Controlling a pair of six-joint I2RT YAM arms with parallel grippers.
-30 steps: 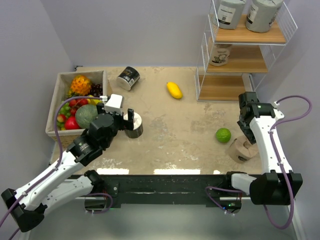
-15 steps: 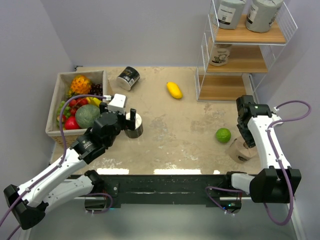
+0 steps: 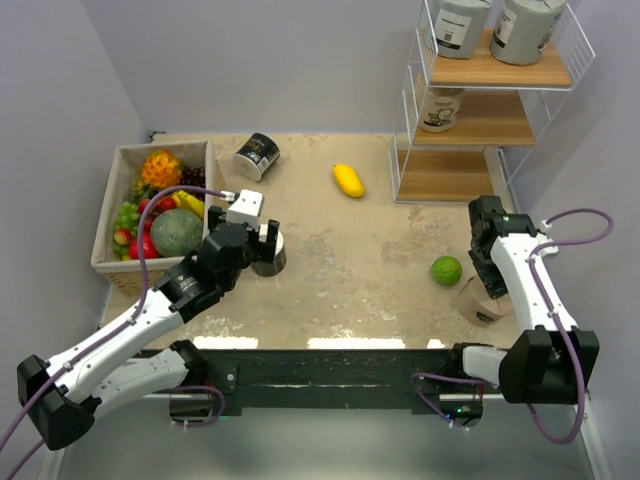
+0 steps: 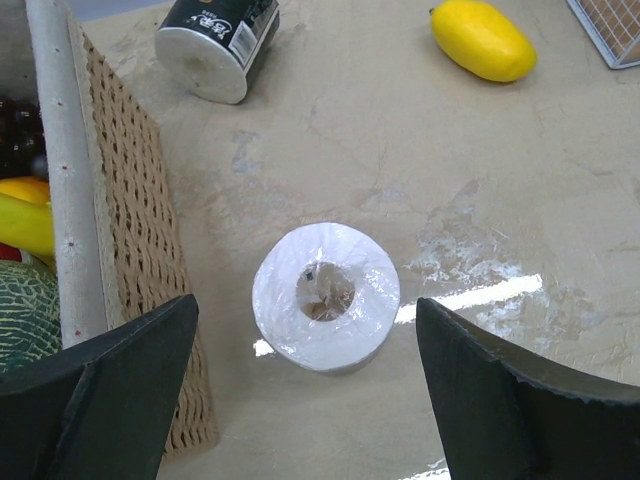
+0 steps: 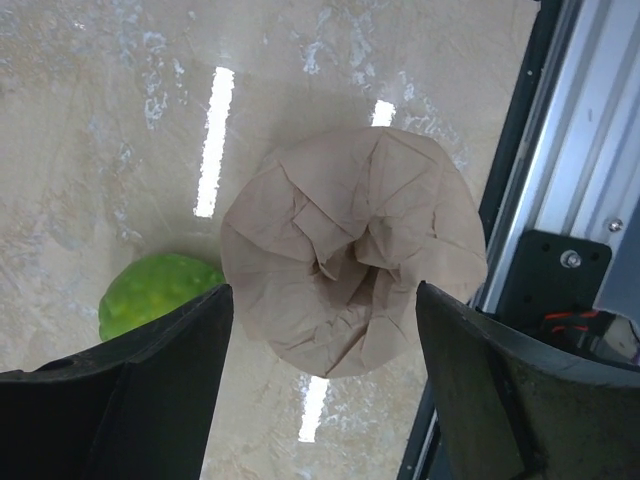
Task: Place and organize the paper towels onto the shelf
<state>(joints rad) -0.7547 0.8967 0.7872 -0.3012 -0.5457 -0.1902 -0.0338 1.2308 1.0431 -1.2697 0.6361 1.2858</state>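
Observation:
The shelf [image 3: 492,118] stands at the back right, with two grey paper towels [image 3: 527,28] on its top board and a pale one [image 3: 440,108] on the middle board. A black roll [image 3: 257,156] lies on its side near the back; the left wrist view shows it too [image 4: 218,40]. My left gripper [image 3: 266,238] hangs open over an upright roll [image 4: 326,296] with a white plastic-wrapped top, one finger on each side of it [image 4: 305,305]. My right gripper [image 3: 488,275] is open above a tan roll [image 5: 352,248], straddling it [image 5: 320,295] without holding it.
A woven fruit box [image 3: 112,190] sits at the left, its wall [image 4: 130,250] close beside the white-topped roll. A yellow fruit [image 3: 348,180] lies mid-table and a green fruit [image 3: 446,270] lies just left of the tan roll. A black rail [image 5: 560,150] runs beside that roll.
My left arm has lowered slightly, keeping its gripper over the white-topped roll. My right gripper has shifted slightly left over the tan roll and its jaws have widened.

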